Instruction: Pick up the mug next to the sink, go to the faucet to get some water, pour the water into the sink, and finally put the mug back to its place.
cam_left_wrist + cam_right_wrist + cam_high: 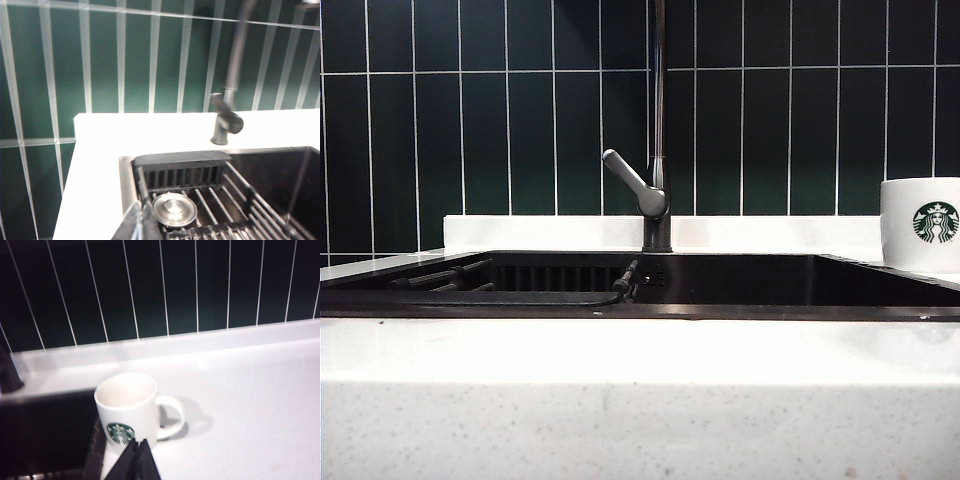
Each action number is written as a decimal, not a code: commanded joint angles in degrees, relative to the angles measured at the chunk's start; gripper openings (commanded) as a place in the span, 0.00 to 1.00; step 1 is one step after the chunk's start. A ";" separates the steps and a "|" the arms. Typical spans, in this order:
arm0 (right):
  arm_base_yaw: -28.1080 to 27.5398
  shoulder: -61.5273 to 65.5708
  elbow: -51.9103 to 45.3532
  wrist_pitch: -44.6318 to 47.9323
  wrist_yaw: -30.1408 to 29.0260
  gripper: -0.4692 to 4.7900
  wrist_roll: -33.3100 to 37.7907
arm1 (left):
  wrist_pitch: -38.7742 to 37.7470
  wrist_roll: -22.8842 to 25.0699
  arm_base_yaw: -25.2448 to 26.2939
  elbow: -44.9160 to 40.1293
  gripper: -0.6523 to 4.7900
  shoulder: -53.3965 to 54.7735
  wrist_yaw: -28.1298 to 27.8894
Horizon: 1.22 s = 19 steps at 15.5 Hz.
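Observation:
The white mug (920, 222) with its green siren logo stands upright on the counter right of the black sink (770, 290). The chrome faucet (658, 150) rises behind the sink's middle, its lever angled left. No arm shows in the exterior view. In the right wrist view the mug (127, 412) stands empty beside the sink's rim, handle away from the sink, and my right gripper (138, 450) is shut just in front of it, holding nothing. My left gripper (140, 215) is shut and empty above the sink's (126, 190) left rim, with the faucet (227, 117) beyond.
A ribbed rack (210, 200) and a round metal drain cover (174, 210) lie in the sink's left part. Dark green tiles (470, 120) back a low white ledge (540, 232). White speckled countertop (250, 405) spreads beside the mug.

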 commanded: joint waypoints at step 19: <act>-4.61 55.04 8.74 28.48 2.75 0.57 -6.71 | 25.11 6.49 -0.37 31.45 0.23 76.54 9.60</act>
